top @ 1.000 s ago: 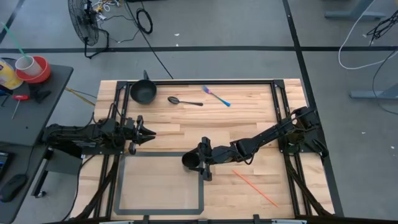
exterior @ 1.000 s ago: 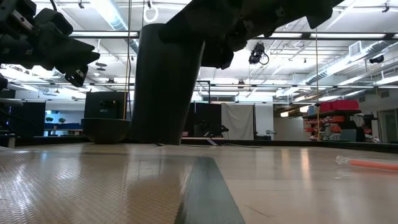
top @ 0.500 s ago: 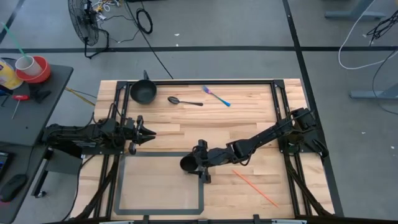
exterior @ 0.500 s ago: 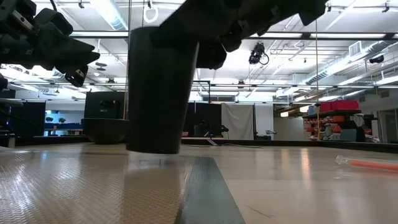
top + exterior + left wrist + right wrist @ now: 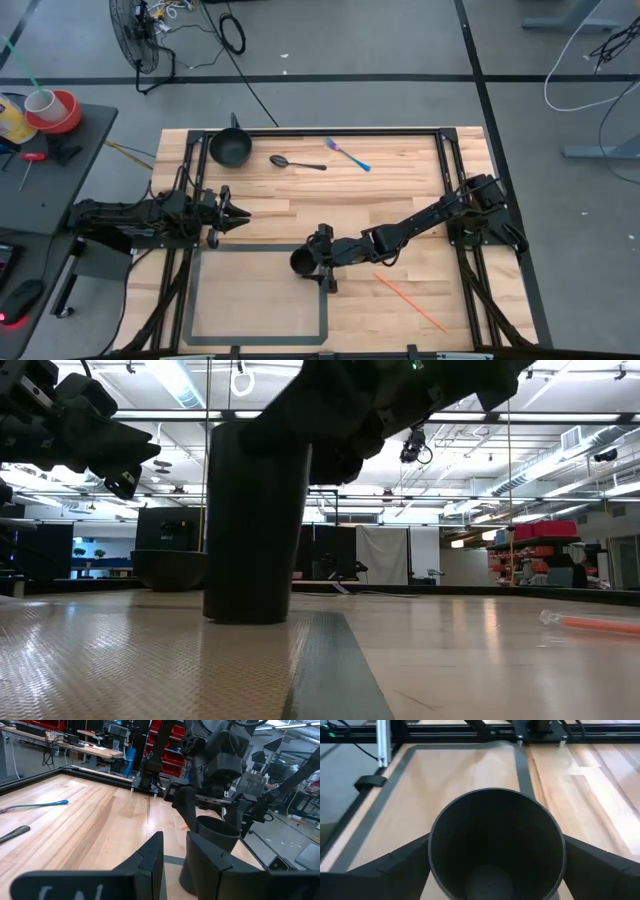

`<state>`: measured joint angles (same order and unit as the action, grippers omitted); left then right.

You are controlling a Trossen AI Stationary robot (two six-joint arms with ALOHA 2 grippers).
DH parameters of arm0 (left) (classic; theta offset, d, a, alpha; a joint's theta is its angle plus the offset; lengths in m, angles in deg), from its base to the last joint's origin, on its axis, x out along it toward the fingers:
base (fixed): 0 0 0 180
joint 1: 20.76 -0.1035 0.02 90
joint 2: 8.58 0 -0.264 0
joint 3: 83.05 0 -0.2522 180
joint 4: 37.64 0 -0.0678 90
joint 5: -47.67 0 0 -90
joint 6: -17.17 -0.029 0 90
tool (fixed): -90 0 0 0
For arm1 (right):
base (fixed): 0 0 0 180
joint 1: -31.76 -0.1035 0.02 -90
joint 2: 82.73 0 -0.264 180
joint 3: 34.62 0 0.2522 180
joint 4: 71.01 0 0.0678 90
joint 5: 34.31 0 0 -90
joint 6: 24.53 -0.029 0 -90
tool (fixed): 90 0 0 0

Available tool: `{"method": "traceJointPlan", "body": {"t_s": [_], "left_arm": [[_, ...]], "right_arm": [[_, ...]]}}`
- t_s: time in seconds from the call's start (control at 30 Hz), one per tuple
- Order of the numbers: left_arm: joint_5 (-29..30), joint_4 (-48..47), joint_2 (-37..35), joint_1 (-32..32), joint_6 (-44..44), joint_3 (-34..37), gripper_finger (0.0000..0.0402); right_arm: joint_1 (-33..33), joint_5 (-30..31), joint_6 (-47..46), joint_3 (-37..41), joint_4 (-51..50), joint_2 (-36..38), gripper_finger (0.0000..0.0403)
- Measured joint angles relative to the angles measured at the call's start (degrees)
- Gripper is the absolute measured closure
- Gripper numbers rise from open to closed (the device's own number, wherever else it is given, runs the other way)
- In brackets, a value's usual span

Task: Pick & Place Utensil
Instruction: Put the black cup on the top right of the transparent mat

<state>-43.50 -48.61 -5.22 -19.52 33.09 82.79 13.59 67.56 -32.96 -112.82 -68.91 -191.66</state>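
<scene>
Right gripper [image 5: 308, 262] reaches toward the bench [image 5: 400, 190] centre, jaws open around a dark cup [image 5: 302, 264]. Cup stands upright, its base on the bench in the low view, just inside the taped rectangle [image 5: 192, 300] at its far right corner. Left gripper [image 5: 237, 214] hovers near the left edge, jaws parted, empty. Utensils lie along the far edge: spoon [image 5: 297, 162], fork [image 5: 348, 155], beside a black bowl [image 5: 230, 148]. Orange straw [image 5: 410, 302] lies toward the near right corner.
</scene>
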Motion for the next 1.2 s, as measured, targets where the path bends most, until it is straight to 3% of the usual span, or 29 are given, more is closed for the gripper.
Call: {"method": "traceJointPlan", "body": {"t_s": [0.2,0.37,0.6,0.87,1.2], "left_arm": [[0.01,0.0,0.0,0.02,0.0,0.01,0.0312],[0.01,0.0,0.0,0.02,0.0,0.0,0.0312],[0.01,0.0,0.0,0.0,0.0,0.02,0.0312],[0.02,0.0,0.0,0.02,0.0,0.0,0.0312],[0.0,0.0,0.0,0.01,0.0,0.01,0.0312]], "right_arm": [[-0.41,0.78,1.38,0.02,-0.93,2.07,0.0014],[-1.04,2.87,1.22,0.02,-8.7,4.97,0.0005],[-1.43,2.35,-1.79,0.02,-12.72,6.29,0.0004],[-4.38,5.72,-8.09,0.02,-23.03,6.31,0.0004],[-9.27,5.53,-14.62,0.06,-15.77,-3.63,0.0005]]}}
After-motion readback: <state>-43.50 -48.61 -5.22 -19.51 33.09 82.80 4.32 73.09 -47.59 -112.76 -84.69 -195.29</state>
